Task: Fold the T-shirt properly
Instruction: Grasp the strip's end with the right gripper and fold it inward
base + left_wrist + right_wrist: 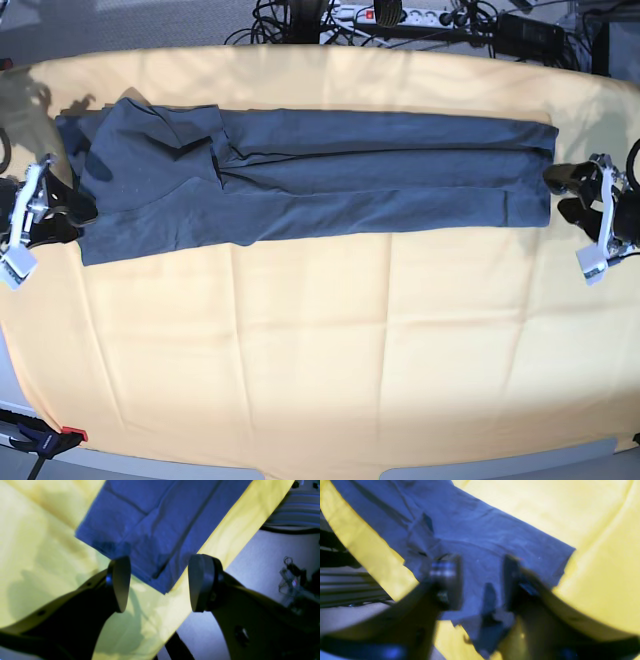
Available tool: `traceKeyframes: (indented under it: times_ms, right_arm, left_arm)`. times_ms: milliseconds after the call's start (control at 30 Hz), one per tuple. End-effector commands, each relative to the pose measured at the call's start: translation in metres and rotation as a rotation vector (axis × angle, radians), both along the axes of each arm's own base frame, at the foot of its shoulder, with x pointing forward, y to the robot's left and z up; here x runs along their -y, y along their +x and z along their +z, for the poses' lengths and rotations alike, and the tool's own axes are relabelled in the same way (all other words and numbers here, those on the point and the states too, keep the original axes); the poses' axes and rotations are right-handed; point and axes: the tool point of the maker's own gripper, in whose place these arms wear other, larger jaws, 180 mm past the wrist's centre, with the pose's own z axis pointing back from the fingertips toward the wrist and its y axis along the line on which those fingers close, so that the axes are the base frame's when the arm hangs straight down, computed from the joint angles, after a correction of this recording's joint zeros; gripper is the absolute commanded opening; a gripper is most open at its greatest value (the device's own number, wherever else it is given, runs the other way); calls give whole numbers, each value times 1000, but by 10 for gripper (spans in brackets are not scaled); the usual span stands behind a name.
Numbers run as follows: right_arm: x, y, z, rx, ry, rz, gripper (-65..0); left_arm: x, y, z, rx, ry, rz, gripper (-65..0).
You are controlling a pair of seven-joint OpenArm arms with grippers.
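Observation:
The T-shirt [330, 170] lies on the yellow-covered table [320, 340] as a long dark band, folded lengthwise, running left to right across the far half. Its sleeve end at the left looks rumpled. My left gripper [568, 192] sits at the band's right end; in the left wrist view it [160, 585] stands open over a corner of the T-shirt [155, 525], with nothing between the fingers. My right gripper [78, 210] is at the left end; in the blurred right wrist view its fingers are apart [480, 585] over the T-shirt's [480, 537] wrinkled cloth.
Cables and a power strip [400, 15] lie on the floor behind the table. A clamp [45, 437] grips the cloth at the near left corner. The table's edge runs close beside each gripper. Bare yellow cloth fills the near half.

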Motion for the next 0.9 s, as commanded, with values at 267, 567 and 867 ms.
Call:
traceKeyframes:
  times_ms: [267,567,867]
  right_arm:
    - [-27,4,-43,10,148,-136,-650]
    - [-18,-29,-102,-77,17,-229,-650]
    - [-17,-34,-110,-73,-3,-250,-650]
  left_arm:
    - [-43,53,79,289,-137,273,-268]
    - [-124,42,50,256,-367,719,-268]
    - [-136,6,-16,92,-445,892,-268]
